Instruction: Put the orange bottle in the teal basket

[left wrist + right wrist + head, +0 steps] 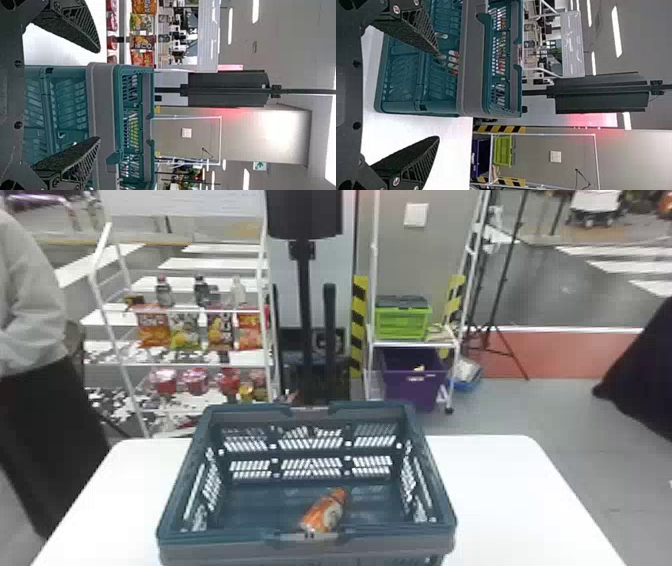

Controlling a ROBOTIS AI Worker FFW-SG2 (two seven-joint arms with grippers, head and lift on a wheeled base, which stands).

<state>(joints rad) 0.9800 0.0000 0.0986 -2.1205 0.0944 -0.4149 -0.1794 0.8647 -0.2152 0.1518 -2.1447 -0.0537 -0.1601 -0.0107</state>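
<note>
Left gripper (99, 95) and right gripper (438, 95), both wide and empty, on the near side of the teal basket (225, 535).
White table (500, 490) beneath the basket; orange bottle (324, 512) lying inside, by the near wall; beyond the basket, snack bags (220, 329) leftward, green crate (404, 324) rightward.

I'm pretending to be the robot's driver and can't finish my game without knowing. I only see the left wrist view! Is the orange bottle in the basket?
Observer: Yes. The head view shows the orange bottle inside the teal basket.
Operator: Is it standing up?
Observer: No, it lies on its side, its cap end pointing away from the robot and to the right.
Operator: Is the other gripper squeezing anything?
Observer: No. In the right wrist view, the right gripper is open, with nothing clamped between its fingers.
</note>
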